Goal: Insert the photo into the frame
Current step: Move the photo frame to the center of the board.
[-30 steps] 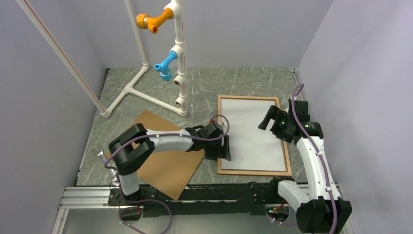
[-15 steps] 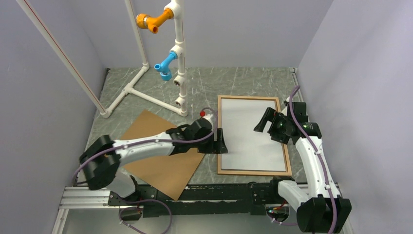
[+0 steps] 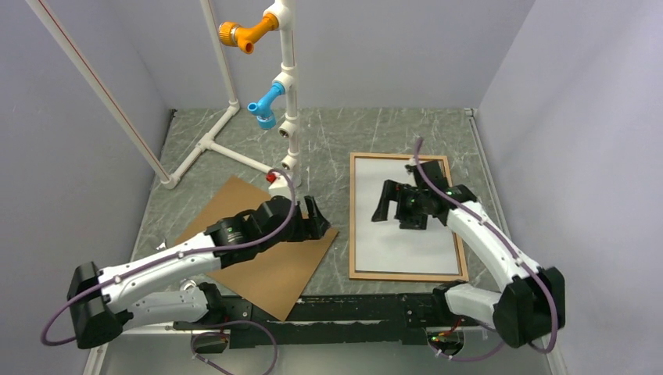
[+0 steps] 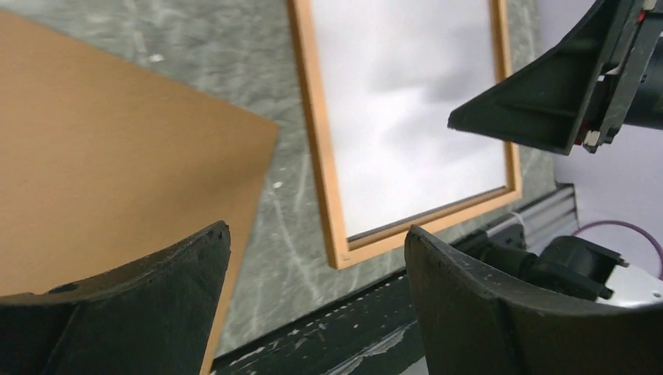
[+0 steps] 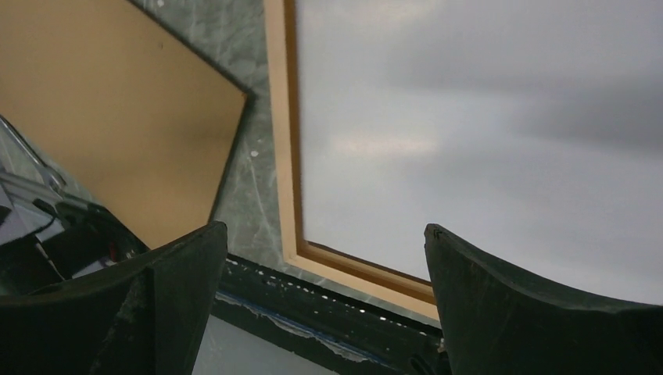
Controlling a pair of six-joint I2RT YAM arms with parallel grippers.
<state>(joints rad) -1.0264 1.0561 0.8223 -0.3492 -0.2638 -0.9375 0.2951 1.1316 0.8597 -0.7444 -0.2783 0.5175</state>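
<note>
The frame (image 3: 406, 275) lies flat on the table right of centre. A white sheet fills it, the photo (image 3: 406, 246) lying with its white back up; its picture side is hidden. My left gripper (image 3: 319, 219) is open and empty over the right corner of the brown backing board (image 3: 258, 266), left of the frame. My right gripper (image 3: 385, 205) is open and empty above the photo's left-middle part. The left wrist view shows the left gripper (image 4: 317, 230), frame (image 4: 324, 195), photo (image 4: 406, 117) and board (image 4: 117, 156). The right wrist view shows the right gripper (image 5: 324, 228), frame (image 5: 277, 141) and photo (image 5: 469, 141).
A white pipe stand (image 3: 285, 94) with orange and blue fittings rises at the back centre, its feet reaching toward the board. A metal rail (image 3: 313, 312) runs along the near table edge. Grey walls close in the left, right and back.
My left gripper has drawn back from the frame's left edge to over the backing board's corner. My right gripper has moved left from the frame's right edge to over the photo.
</note>
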